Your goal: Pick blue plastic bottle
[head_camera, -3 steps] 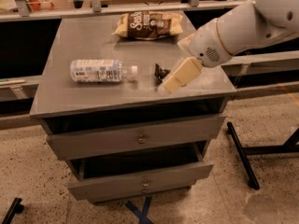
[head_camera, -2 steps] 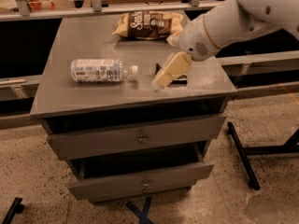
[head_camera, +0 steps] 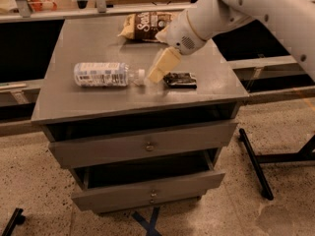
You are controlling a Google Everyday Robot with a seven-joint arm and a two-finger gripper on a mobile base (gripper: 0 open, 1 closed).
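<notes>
The blue plastic bottle lies on its side on the left half of the grey cabinet top, its white cap pointing right. My gripper hangs from the white arm that reaches in from the upper right. Its pale fingertips sit just right of the bottle's cap, well above the cabinet top, and hold nothing.
A small black packet lies just right of the gripper. A brown snack bag lies at the back of the top. Two drawers below stand slightly open. A black stand leg is on the floor at right.
The arm has swung left, carrying the gripper from over the black packet to beside the bottle's cap. The packet is now uncovered. The bottle has not moved.
</notes>
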